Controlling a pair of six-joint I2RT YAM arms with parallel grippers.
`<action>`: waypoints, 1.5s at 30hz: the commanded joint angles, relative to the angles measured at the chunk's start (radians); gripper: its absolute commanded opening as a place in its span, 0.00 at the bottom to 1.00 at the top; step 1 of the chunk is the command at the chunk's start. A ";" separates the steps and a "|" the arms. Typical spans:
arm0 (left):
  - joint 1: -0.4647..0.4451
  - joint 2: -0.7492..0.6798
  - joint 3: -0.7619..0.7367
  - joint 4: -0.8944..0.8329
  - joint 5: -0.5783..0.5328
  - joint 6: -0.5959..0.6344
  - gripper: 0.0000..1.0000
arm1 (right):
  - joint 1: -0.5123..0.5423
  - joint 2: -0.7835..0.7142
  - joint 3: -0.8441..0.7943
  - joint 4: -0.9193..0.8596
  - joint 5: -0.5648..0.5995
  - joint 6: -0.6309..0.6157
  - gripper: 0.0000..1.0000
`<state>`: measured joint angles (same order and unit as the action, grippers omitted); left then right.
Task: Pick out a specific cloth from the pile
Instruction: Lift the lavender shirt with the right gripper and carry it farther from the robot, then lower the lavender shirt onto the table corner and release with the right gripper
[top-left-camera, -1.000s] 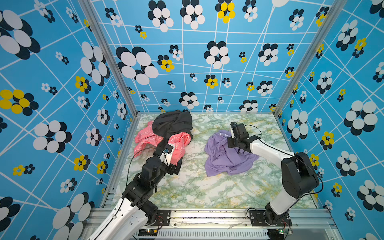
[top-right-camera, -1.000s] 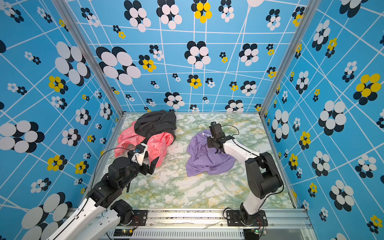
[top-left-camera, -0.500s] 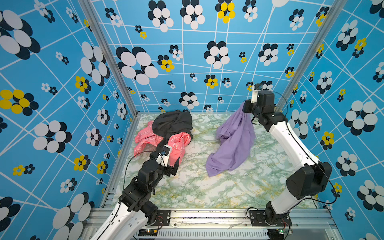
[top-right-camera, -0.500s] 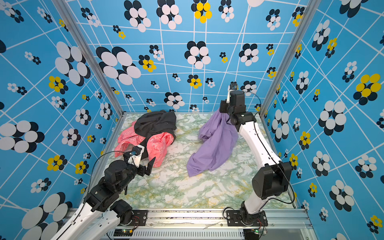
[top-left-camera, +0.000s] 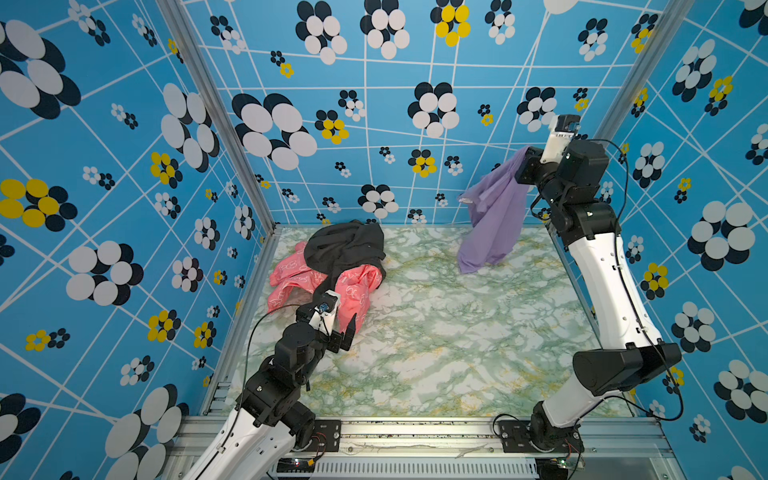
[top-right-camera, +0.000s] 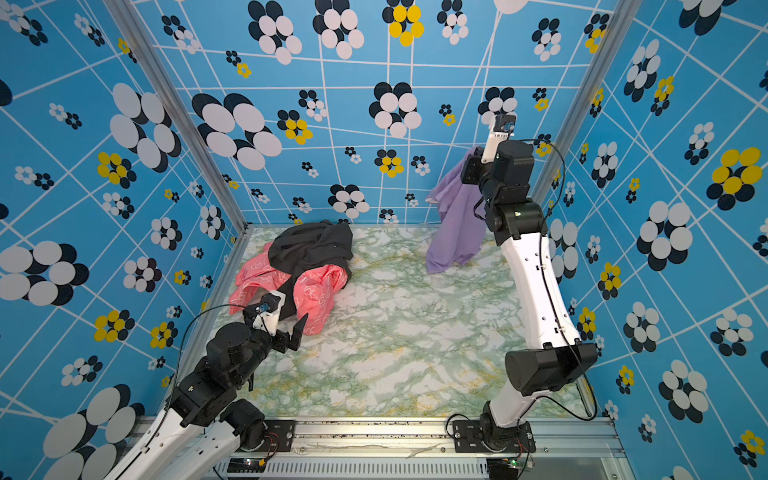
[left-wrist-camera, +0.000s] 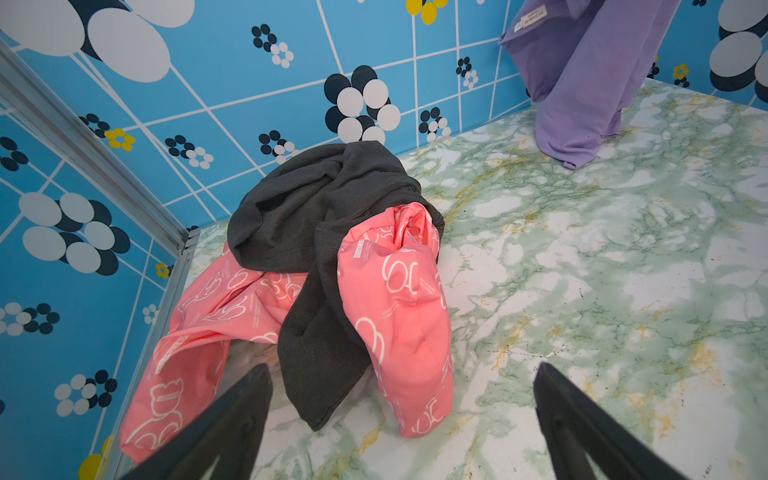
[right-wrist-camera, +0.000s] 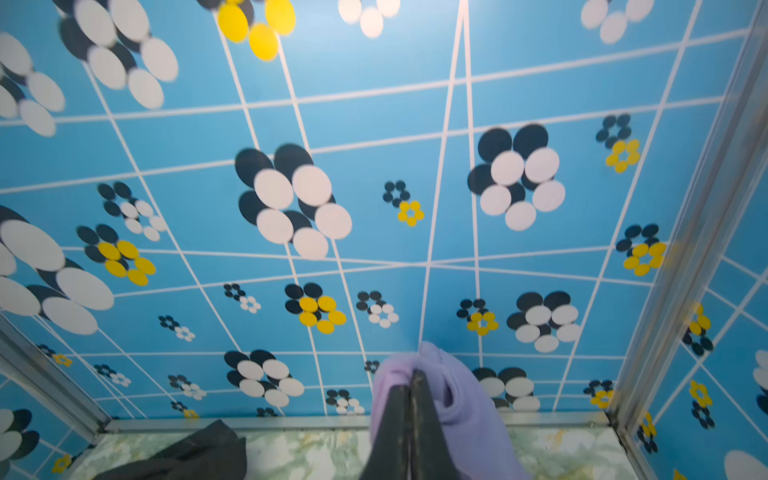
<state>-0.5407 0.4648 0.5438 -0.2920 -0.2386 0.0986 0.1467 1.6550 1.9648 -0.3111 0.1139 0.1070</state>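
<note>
Item 1, cloth (top-left-camera: 494, 224): plain lavender, soft, with a white label (left-wrist-camera: 530, 18) near one upper fold. It hangs in long folds over the far right corner of the worktop (top-left-camera: 457, 332), well apart from the pile. Whether its lower end touches the surface cannot be told.

Item 2, right fingers (right-wrist-camera: 399, 415): raised high by the far right corner and pressed together, pinching the top of the cloth.

Item 3, pile (top-right-camera: 299, 270): sits in the far left corner of the worktop. It has two pieces, a black garment (top-left-camera: 345, 245) draped over a coral-pink cloth (top-left-camera: 357, 286) with white outline print. The pink shows on both sides of the black.

Item 4, left fingers (left-wrist-camera: 245, 407): spread wide and holding nothing. They sit well above the worktop, just beside the pile's near edge.

Item 5, worktop: green-and-white marbled surface.
</note>
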 joint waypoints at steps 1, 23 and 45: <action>0.008 -0.013 -0.019 -0.001 -0.019 0.017 0.99 | -0.016 -0.045 -0.169 -0.003 0.028 -0.008 0.00; 0.008 -0.028 -0.029 0.008 -0.024 0.015 0.99 | -0.190 -0.148 -0.850 -0.023 0.131 0.190 0.14; 0.010 -0.049 -0.031 0.005 -0.033 0.018 0.99 | -0.102 0.003 -0.620 -0.146 -0.049 0.119 0.73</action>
<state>-0.5369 0.4259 0.5289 -0.2916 -0.2604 0.1024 0.0452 1.5879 1.3102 -0.3450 0.0574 0.3027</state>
